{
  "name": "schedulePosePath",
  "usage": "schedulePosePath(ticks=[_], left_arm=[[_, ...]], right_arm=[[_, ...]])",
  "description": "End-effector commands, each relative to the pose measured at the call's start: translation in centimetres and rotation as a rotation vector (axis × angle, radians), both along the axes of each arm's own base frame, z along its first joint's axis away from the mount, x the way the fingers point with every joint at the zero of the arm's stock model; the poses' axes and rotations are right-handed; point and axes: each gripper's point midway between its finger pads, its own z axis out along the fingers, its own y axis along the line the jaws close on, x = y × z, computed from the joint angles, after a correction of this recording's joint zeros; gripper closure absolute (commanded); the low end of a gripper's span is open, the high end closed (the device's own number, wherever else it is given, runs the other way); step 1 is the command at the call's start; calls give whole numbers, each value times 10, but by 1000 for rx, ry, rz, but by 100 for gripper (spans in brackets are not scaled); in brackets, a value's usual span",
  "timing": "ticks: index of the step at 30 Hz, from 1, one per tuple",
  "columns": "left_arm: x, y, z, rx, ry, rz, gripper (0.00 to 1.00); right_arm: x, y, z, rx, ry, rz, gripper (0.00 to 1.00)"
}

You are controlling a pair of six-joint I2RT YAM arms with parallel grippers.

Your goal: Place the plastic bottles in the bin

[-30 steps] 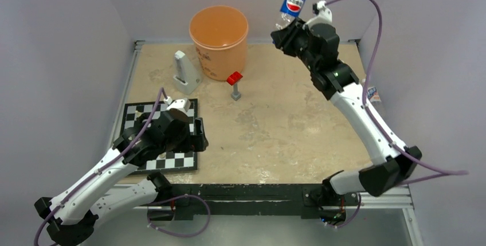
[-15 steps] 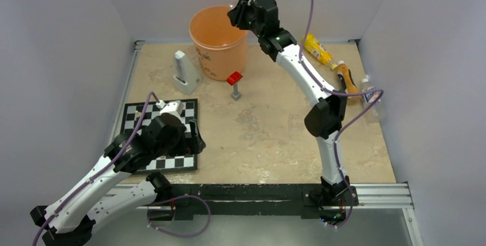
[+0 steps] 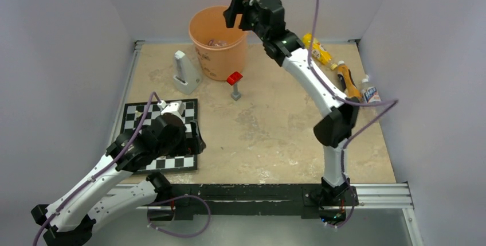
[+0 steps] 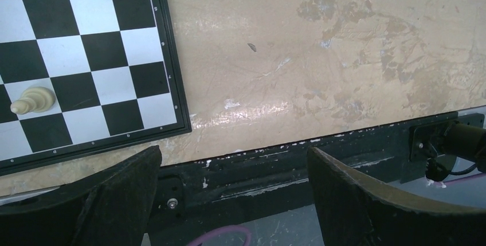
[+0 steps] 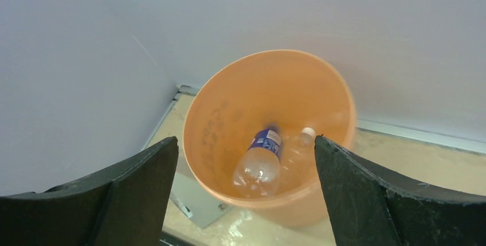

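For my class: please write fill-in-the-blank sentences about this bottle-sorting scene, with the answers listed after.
The right hand hangs open above the ____ bin.
A bottle with a ____ label lies inside it.
____ bottles lie on the table.
The left hand is ____, holding nothing.
Answers: orange; blue; three; open.

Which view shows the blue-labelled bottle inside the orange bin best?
The right wrist view: it looks down into the bin, where the bottle lies with its blue label plain. Top external shows only a pale glimpse over the rim; left wrist does not show it.
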Motion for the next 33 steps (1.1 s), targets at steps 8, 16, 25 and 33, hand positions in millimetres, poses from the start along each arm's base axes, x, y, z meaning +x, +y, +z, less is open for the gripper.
schedulePosePath(ticks=[8, 16, 25, 33], left_arm=[[11, 3, 16, 10, -75, 3, 0], [16, -10, 13, 0, -60, -29, 0], [17, -6, 13, 22, -59, -11, 0], [21, 12, 17, 117, -79, 12, 0]], right_arm=[[-105, -275, 5, -116, 50, -567, 11], [-146, -413, -132, -209, 478, -832, 11], [-126, -451, -227, -477, 789, -942, 9], [-100, -471, -262, -756, 818, -857, 8]])
